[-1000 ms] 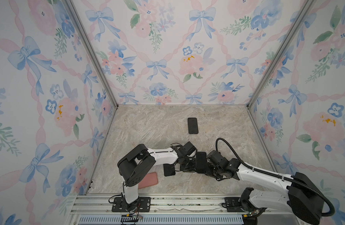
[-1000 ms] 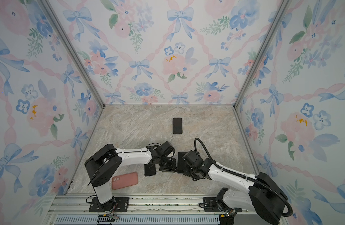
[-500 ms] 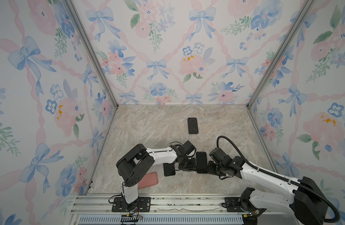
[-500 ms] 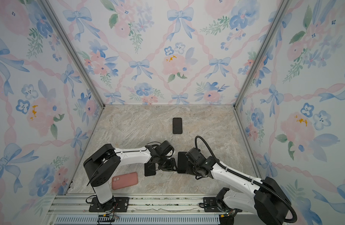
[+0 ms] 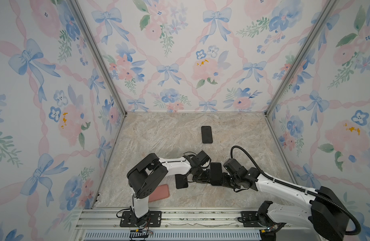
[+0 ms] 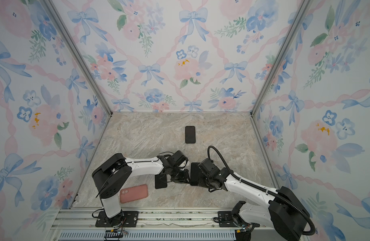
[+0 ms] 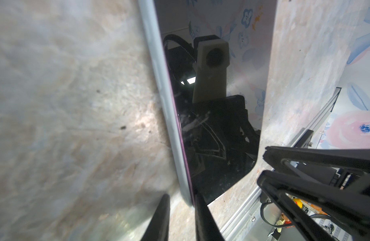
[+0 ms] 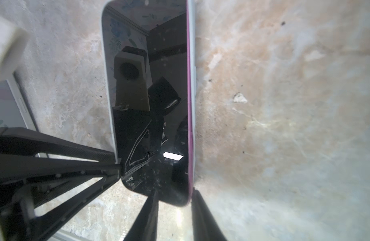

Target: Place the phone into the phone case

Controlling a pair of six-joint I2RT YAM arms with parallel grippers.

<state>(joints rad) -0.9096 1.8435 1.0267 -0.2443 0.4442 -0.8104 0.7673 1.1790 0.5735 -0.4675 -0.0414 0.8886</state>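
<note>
The phone (image 5: pixel 216 174) (image 6: pixel 195 173), black-screened with a silver and purple rim, lies on the marble floor between both grippers. My left gripper (image 5: pixel 208 180) (image 7: pixel 181 198) is part open at one long edge near the phone's front corner (image 7: pixel 190 187). My right gripper (image 5: pixel 223 181) (image 8: pixel 173 192) is closing on the opposite edge at the other front corner (image 8: pixel 180 196), one finger across the screen and one behind the rim. The pink phone case (image 6: pixel 134 193) (image 5: pixel 160 193) lies flat at the front left, partly behind the left arm in a top view.
A second black phone (image 5: pixel 181 181) (image 6: pixel 160 181) lies on the floor just left of the left gripper. A third black phone (image 5: pixel 207 134) (image 6: pixel 190 134) lies further back. Flowered walls close in three sides, and a metal rail (image 5: pixel 180 215) runs along the front.
The right forearm has hardly moved and its jaws have narrowed onto the phone's corner. The phone and the left gripper have hardly moved.
</note>
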